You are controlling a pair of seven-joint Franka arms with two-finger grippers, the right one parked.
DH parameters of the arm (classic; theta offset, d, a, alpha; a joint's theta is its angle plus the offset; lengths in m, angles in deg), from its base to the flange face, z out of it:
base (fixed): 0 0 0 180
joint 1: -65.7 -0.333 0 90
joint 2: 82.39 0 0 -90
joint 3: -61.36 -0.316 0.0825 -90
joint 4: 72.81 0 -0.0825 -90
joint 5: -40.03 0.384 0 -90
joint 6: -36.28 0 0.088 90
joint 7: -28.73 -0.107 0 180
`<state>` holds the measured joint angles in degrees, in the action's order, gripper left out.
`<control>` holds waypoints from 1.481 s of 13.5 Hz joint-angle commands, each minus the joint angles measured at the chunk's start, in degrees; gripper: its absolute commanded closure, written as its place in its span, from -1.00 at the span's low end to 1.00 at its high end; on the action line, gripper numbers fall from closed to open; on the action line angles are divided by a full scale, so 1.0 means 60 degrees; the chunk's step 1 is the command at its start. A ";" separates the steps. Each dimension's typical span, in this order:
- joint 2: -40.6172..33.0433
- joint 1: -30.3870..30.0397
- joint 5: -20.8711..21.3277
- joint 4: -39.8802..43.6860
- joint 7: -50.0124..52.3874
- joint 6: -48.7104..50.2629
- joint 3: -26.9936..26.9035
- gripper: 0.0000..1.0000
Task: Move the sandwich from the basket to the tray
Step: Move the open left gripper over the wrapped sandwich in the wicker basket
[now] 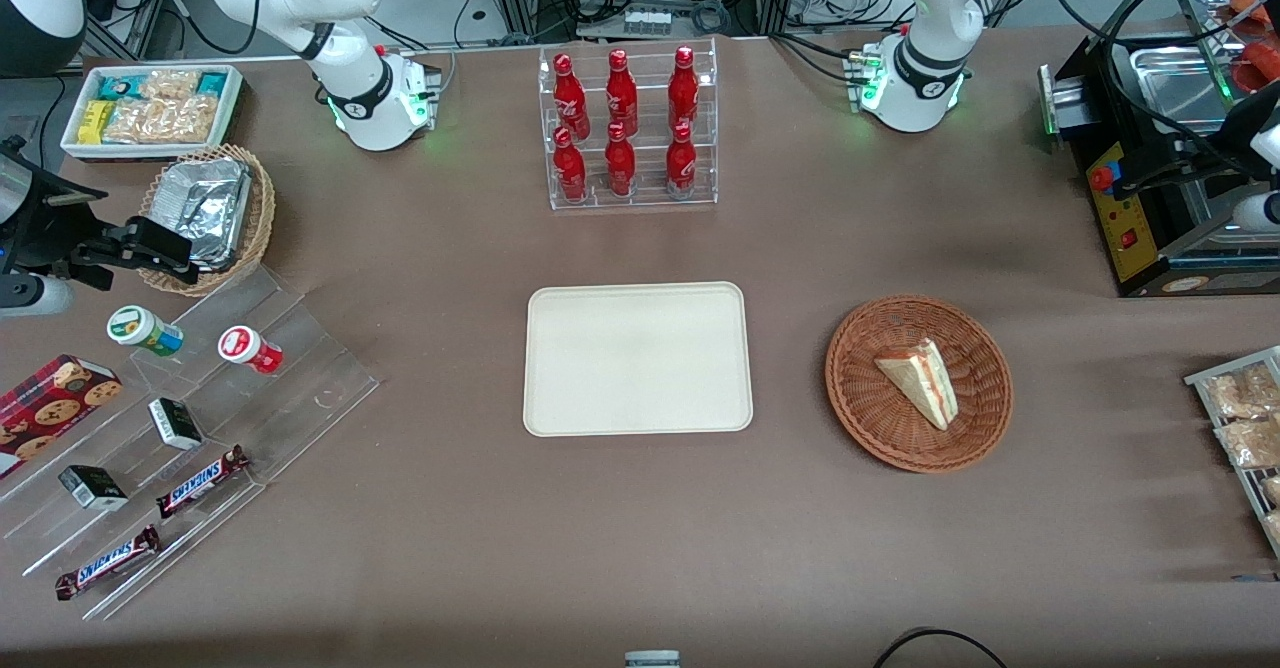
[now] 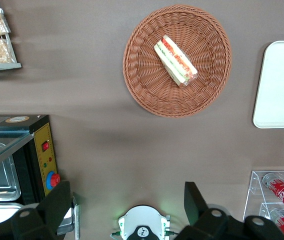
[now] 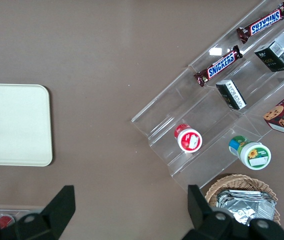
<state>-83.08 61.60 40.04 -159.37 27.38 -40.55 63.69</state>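
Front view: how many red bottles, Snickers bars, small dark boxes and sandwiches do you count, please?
red bottles: 6
Snickers bars: 2
small dark boxes: 2
sandwich: 1
Total: 11
The gripper hangs open, high up and apart from the sandwich, which lies in the basket.

Working left arm (image 1: 925, 8): glossy white rounded shell with a black band at the joint, reaching in from the right edge of the front view over the toaster oven, its base out of view. Its gripper (image 2: 127, 212) has two matte black, wedge-shaped fingers (image 2: 194, 202), spread wide apart, on black housings with small pale round screw heads.
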 commanded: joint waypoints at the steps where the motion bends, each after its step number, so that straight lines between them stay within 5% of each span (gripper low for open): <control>1: -0.0075 0.0010 0.0070 0.0072 0.0051 -0.0013 0.0021 -1.00; 7: 0.0597 0.0039 0.0465 0.0028 0.0735 -0.0276 0.0255 -1.00; 20: 0.3322 0.0844 0.0247 -0.0191 0.6901 -0.3187 0.0313 -1.00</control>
<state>-64.40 65.46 41.81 -160.38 63.50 -56.87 65.70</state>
